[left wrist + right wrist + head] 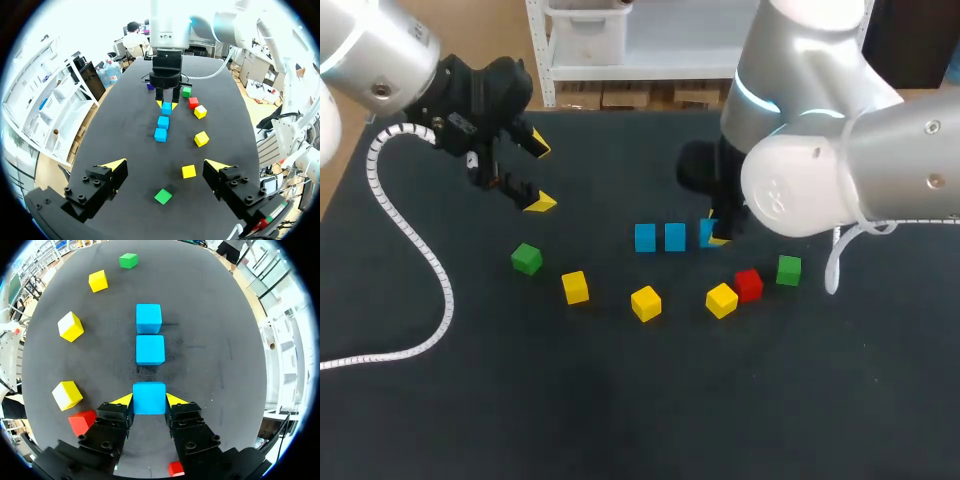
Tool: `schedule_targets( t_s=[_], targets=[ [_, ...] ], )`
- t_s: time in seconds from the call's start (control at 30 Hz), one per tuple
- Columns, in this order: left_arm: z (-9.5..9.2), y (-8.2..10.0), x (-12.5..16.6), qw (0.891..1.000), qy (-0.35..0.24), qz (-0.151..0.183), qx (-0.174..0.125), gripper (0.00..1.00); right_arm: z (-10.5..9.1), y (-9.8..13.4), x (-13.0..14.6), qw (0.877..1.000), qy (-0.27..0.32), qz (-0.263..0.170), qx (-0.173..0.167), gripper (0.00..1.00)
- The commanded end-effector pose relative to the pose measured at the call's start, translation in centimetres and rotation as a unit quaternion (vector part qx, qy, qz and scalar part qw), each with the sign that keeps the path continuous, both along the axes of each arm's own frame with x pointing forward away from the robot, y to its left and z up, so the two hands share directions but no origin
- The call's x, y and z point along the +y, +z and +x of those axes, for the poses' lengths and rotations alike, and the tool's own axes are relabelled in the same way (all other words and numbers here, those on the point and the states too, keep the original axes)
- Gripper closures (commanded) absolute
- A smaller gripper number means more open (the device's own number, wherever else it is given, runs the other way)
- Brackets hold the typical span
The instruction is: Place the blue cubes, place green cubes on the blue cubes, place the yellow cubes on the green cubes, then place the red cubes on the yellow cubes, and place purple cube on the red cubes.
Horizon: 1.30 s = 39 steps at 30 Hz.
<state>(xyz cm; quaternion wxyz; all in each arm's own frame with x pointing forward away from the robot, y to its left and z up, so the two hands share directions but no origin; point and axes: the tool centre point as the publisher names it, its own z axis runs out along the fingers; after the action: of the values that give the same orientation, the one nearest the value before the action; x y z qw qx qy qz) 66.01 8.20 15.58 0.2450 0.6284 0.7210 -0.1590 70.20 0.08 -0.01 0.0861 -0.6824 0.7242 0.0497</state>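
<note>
Blue row's nearly set — two blue cubes sit on the desk, the right hand clamped on the third blue cube beside them, the left hand hanging open. The green cubes, yellow cubes and red cube lie loose — no stacking yet.

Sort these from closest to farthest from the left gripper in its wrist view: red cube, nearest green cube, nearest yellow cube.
1. The nearest green cube, right ahead of the left gripper.
2. The nearest yellow cube, a bit farther ahead.
3. The red cube, far off beside the right gripper.
</note>
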Motion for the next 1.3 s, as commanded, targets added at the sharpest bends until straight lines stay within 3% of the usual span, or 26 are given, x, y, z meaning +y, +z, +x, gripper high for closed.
schedule_targets(
  t_s=[0.03, 1.3],
  targets=[
    [0.1, -0.02, 0.05, 1.0, -0.001, -0.001, 0.0, 0.0, 0.16, -0.19, 0.08, 1.0, 0.0, -0.001, 0.002, 1.0],
    [0.1, -0.02, 0.05, 1.0, -0.001, -0.001, 0.0, 0.0, 0.2, -0.61, 0.79, 1.0, 0.012, 0.001, 0.008, 1.0]
  ],
)
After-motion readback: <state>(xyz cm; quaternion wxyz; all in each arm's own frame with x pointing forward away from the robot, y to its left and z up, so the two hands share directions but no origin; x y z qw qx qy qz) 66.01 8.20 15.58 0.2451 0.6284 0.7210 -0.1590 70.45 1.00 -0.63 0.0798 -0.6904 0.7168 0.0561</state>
